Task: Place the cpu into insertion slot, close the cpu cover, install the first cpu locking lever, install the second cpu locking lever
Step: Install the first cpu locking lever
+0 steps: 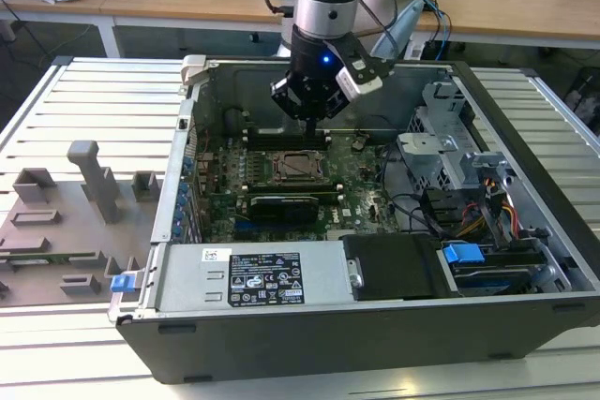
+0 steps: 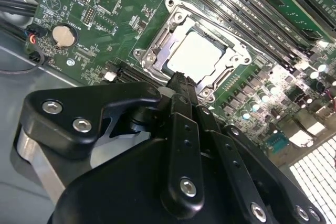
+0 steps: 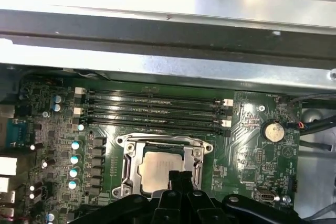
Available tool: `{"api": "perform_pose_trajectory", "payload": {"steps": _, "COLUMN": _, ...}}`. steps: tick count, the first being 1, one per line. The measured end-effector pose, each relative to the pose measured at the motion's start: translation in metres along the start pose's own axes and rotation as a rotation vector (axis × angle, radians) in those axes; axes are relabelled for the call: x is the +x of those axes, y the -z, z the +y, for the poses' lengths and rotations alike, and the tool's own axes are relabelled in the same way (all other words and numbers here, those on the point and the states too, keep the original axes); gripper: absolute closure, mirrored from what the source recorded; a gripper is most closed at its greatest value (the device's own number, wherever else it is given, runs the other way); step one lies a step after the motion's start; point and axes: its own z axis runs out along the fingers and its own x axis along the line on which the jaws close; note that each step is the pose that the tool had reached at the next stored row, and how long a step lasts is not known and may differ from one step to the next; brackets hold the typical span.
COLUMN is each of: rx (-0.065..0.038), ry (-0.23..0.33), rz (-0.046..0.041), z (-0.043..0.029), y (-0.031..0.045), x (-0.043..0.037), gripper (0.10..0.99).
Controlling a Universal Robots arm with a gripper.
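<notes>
The cpu (image 2: 195, 56) (image 3: 156, 171) lies flat in the insertion slot (image 2: 143, 54) (image 3: 123, 141), silver top up. The cpu cover (image 2: 169, 39) (image 3: 131, 164) is down over it, its window framing the chip. In the exterior view the slot (image 1: 298, 166) sits mid-motherboard inside the open case. My gripper (image 1: 315, 136) (image 2: 181, 78) (image 3: 181, 177) hangs just above the slot's edge. Its black fingers are shut together and hold nothing. How the locking levers stand I cannot tell.
Long memory slots (image 3: 152, 109) run beside the socket toward the case wall. A coin battery (image 3: 272, 131) and a black graphics card (image 1: 281, 205) are close by. Power supply (image 1: 253, 278) and drive cages (image 1: 469, 185) fill the near and right sides. Grey fixtures (image 1: 89, 185) stand outside.
</notes>
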Motion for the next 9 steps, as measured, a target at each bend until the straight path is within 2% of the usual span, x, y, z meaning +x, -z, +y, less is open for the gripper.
{"api": "perform_pose_trajectory", "payload": {"steps": 9, "rx": 0.001, "ry": 0.000, "rz": 0.0000, "z": 0.0002, "y": 0.0109, "x": 0.0001, "gripper": 0.980}}
